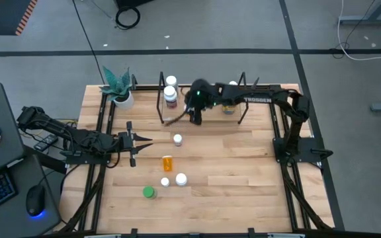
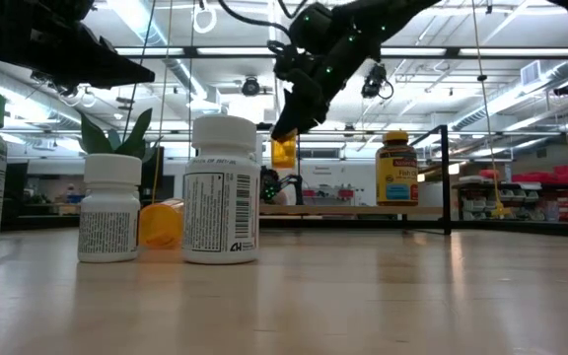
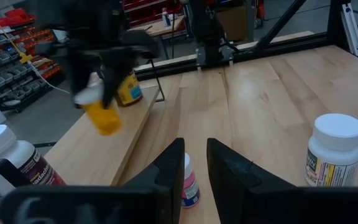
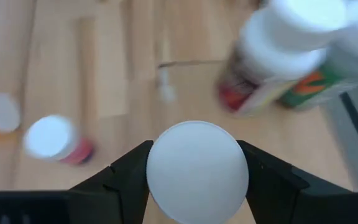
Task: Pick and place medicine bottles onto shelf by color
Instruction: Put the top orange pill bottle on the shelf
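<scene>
The right gripper (image 4: 194, 177) clamps a white-capped yellow bottle (image 3: 102, 112) by its cap, hanging it above the shelf (image 1: 204, 99) beside the two white-capped bottles (image 1: 170, 92) already there, presumably for colour sorting, while the left gripper (image 1: 137, 142), nearly closed and empty, waits well apart.

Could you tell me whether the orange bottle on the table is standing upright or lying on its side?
On its side: the orange bottle lies lengthwise on the table in the high view, and looks toppled in the low view.
</scene>
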Available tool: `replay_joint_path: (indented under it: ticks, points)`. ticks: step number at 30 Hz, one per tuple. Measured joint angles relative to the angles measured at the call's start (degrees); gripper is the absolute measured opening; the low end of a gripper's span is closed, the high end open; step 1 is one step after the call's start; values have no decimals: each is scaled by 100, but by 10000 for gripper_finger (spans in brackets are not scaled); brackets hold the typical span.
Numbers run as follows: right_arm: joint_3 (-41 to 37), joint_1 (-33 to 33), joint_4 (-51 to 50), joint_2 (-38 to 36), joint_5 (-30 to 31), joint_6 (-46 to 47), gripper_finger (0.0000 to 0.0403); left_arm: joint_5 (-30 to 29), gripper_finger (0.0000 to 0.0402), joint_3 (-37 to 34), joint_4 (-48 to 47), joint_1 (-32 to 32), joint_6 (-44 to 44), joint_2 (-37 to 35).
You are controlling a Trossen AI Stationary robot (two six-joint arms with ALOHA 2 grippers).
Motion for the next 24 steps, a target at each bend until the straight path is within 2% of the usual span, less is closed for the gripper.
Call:
replay_joint_path:
  ticks: [11, 24]
  points:
    - [26, -1134, 962, 67, -720, -208, 226, -2, 69, 0, 13, 0, 107, 0]
    - [49, -1604, 1546, 958, -1265, -389, 226, -16, 67, 2, 67, 102, 282, 2]
